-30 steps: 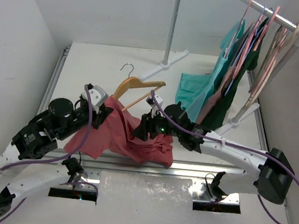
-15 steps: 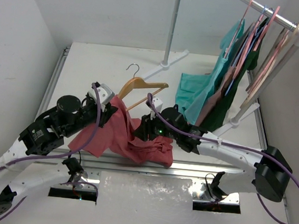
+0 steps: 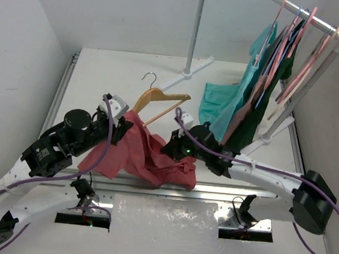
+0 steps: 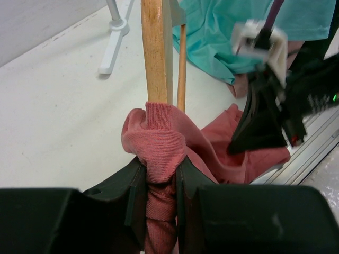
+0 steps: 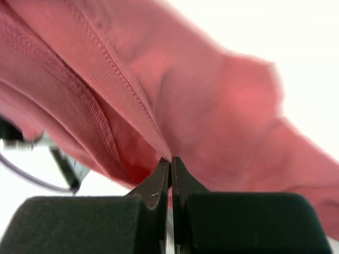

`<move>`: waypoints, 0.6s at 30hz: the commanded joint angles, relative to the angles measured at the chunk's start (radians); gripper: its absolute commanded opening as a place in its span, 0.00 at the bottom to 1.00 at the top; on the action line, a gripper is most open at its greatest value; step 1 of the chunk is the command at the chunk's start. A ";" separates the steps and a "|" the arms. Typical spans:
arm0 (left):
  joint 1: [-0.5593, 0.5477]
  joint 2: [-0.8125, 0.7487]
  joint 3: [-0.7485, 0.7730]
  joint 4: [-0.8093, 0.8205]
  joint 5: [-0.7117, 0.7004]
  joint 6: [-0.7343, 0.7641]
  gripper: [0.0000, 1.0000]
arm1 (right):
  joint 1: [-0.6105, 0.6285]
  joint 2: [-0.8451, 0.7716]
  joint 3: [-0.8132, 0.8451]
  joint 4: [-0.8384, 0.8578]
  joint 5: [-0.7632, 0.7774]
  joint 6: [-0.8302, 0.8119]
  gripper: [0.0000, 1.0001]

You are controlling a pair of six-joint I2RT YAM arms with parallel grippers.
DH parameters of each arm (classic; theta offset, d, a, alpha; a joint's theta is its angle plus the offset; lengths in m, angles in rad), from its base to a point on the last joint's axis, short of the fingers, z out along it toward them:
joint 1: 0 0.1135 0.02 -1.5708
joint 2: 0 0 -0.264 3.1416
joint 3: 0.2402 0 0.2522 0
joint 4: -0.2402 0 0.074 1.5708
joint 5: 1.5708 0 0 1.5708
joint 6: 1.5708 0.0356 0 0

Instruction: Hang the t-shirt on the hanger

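Observation:
The coral-red t-shirt [image 3: 137,154] is held bunched at the table's near edge. One arm of the wooden hanger [image 3: 160,97] goes into its cloth; the silver hook points away. My left gripper [image 3: 121,125] is shut on a thick bunch of the t-shirt [image 4: 159,153] where the hanger [image 4: 155,53] enters it. My right gripper [image 3: 170,148] is shut on a thin fold of the t-shirt [image 5: 212,106] at its right side; cloth fills the right wrist view.
A clothes rack [image 3: 312,17] at the back right carries a teal shirt [image 3: 232,100], a dark green garment and pink hangers. Its white foot [image 3: 190,72] and upright pole stand behind the hanger. A metal rail [image 3: 211,191] runs along the near edge.
My left gripper moved right and a little up with the t-shirt and hanger. My right gripper shifted slightly right, still pinching the cloth.

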 commanded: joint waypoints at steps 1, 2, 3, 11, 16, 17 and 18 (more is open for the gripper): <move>0.004 -0.042 -0.005 0.107 -0.009 -0.020 0.00 | -0.130 -0.109 -0.032 0.018 0.082 0.015 0.00; 0.004 -0.063 -0.010 0.105 -0.006 -0.021 0.00 | -0.170 -0.123 -0.042 0.032 0.059 0.018 0.00; 0.004 -0.074 -0.024 0.105 0.012 -0.025 0.00 | -0.207 -0.140 -0.046 0.029 0.033 0.016 0.00; 0.004 -0.230 -0.131 0.211 0.188 -0.051 0.00 | -0.410 -0.087 0.034 0.011 -0.077 -0.050 0.00; 0.004 -0.258 -0.148 0.171 0.176 -0.042 0.00 | -0.569 -0.082 0.036 0.026 -0.156 -0.042 0.00; 0.004 -0.252 -0.140 0.138 0.161 -0.035 0.00 | -0.580 -0.084 0.051 0.017 -0.154 -0.060 0.00; 0.002 -0.247 -0.136 0.118 0.149 -0.032 0.00 | -0.600 -0.085 0.060 0.006 -0.153 -0.068 0.00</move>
